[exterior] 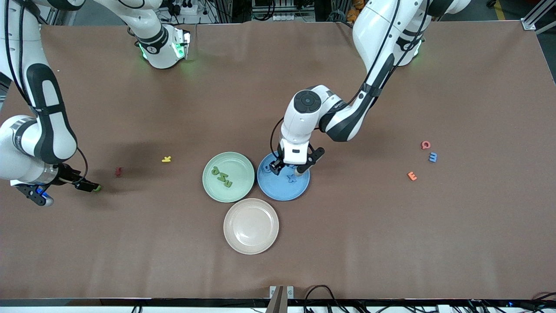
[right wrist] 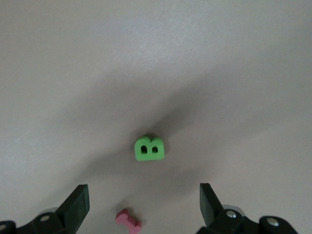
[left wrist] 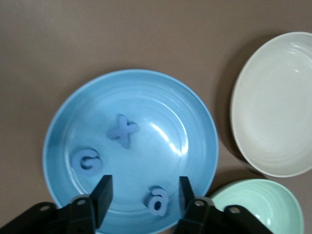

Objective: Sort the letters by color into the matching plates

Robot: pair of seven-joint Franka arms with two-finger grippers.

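The left gripper (exterior: 287, 169) hangs low over the blue plate (exterior: 299, 188), its fingers (left wrist: 103, 194) parted with nothing clamped between them. Right under them, in the plate, a blue letter "a" (left wrist: 158, 200) lies between the fingertips, loose on the plate. A blue "G" (left wrist: 86, 160) lies just beside it in the same plate, and a blue "X" (left wrist: 122, 130) sits a little farther from the gripper, near the plate's middle. Next out from this gripper, the pale green plate (exterior: 243, 186) touches the blue one's rim and holds three green letters (exterior: 221, 175). The cream plate (exterior: 251, 226) lies just beside both, nearer to the front camera. Well apart, toward the left arm's end of the table, a blue letter "m" (exterior: 433, 157) lies on the bare table between a red "Q" (exterior: 426, 144) and an orange "E" (exterior: 412, 175).

The right gripper (exterior: 68, 188) hangs over the table at the right arm's end, its fingers (right wrist: 78, 207) spread wide and holding nothing. A green letter "B" (right wrist: 149, 148) lies on the table just ahead of the fingertips, and a dark red letter (exterior: 118, 171) lies close by. A yellow "K" (exterior: 167, 159) sits farther off, toward the green plate.
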